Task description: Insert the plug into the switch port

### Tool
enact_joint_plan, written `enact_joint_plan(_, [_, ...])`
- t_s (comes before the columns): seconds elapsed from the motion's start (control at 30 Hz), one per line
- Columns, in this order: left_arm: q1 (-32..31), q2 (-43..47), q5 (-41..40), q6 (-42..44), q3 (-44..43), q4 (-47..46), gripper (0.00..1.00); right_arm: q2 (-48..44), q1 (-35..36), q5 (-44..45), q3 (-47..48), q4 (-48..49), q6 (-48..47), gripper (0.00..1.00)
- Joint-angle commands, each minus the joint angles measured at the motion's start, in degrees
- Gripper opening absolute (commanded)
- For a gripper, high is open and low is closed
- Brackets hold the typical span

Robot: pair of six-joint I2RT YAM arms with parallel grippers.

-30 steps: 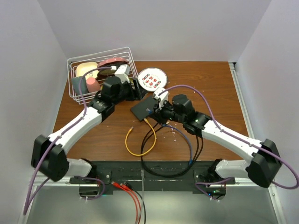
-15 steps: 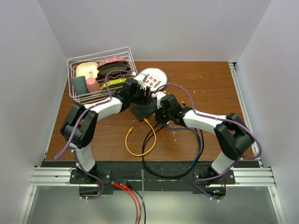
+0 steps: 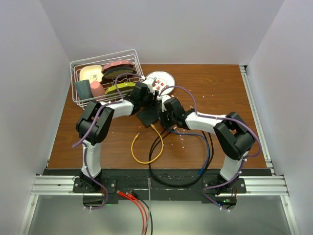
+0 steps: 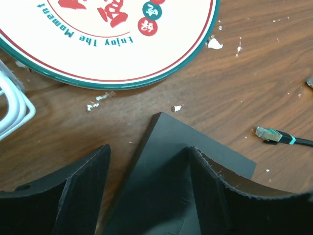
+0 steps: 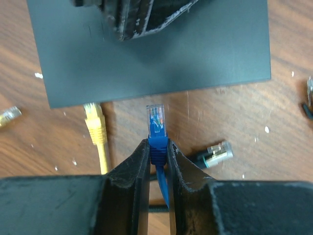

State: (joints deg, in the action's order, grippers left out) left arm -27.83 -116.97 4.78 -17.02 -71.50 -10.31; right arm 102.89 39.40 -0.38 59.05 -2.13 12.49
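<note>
HOLD: right claw (image 5: 157, 147) clamped on blue plug (image 5: 156, 120), the nearer arm | AXIS: plug lies 6-to-12 o'clock, tip at 12 | TARGET: black box (image 5: 205, 49) edge just beyond tip at 12, not touching; port hidden | BRACE: left claw (image 4: 146, 169) jaws apart astride box corner

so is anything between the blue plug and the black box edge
Nothing visible. The blue plug, pinched in the right gripper, points at the near edge of the black box across bare tabletop. The yellow plug meets that edge off to one side, outside the path. The port itself doesn't show.
</note>
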Motion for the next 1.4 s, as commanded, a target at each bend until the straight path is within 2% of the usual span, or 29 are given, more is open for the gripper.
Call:
enact_joint_plan(0.0, [1.5,-0.8,0.5,0.8,-1.6,-3.5,0.69,2.0,-0.1,1.0,2.9,3.4,1.7,0.00])
enact_joint_plan(0.2, [2.5,-0.5,3.1,0.1,-0.4,-4.3,0.68,5.9,0.1,-0.9,3.4,-0.8,1.8,0.00])
enact_joint_plan(0.43, [2.6,0.2,5.5,0.3,1.6,-6.1,0.67,2.4,2.2,0.1,-2.4,-2.0,3.9,0.00])
enact_joint_plan(0.67, [2.6,-0.6,6.3,1.8,1.7,-5.0,0.63,3.6,3.9,2.8,-3.0,-5.3,3.7,0.00])
enact_joint_plan(1.13, [1.9,3.7,8.1,1.4,8.6,-7.6,0.63,3.5,3.9,5.6,-0.1,-17.6,3.9,0.00])
enact_joint_plan(1.37, [1.6,5.3,9.3,0.5,12.3,-10.4,0.64,7.3,4.5,5.0,2.0,-21.2,2.0,0.00])
